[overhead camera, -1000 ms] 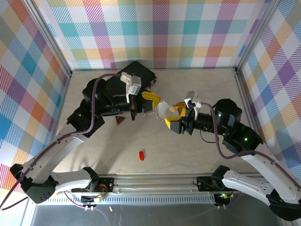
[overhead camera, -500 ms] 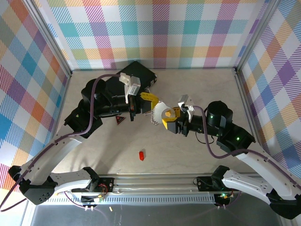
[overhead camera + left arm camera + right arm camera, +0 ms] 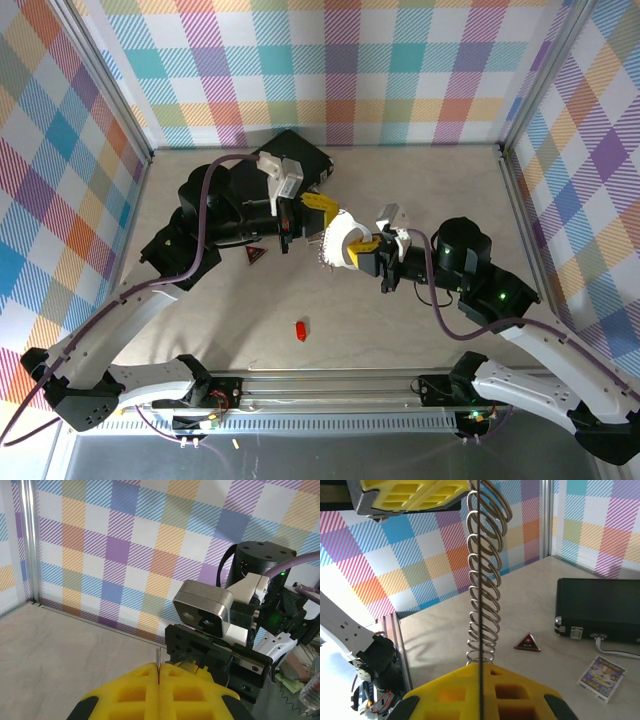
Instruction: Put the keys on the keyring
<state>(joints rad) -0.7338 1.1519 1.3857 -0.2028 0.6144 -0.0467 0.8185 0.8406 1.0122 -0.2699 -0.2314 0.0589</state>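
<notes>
The keyring (image 3: 335, 236), a thin grey metal loop with a row of small rings along one side, hangs above the table between both arms. My left gripper (image 3: 318, 207) is shut on its far end; in the left wrist view a thin wire (image 3: 158, 659) sticks out between the closed yellow fingers of the left gripper (image 3: 159, 669). My right gripper (image 3: 362, 246) is shut on the near end. In the right wrist view the keyring (image 3: 484, 580) runs edge-on up from the right gripper (image 3: 480, 667). The keys (image 3: 300, 330), one tiny red piece, lie on the table in front, apart from both grippers.
A black case (image 3: 302, 155) lies at the back under the left arm, also the case (image 3: 600, 609) in the right wrist view. A dark red triangle (image 3: 254, 255) sits left of the keyring. A small colourful card (image 3: 601, 672) lies near the case. Metal frame posts line the walls.
My right gripper has moved left and shut on the near end of the keyring. The left gripper has kept its grip with little movement. The red key has not moved.
</notes>
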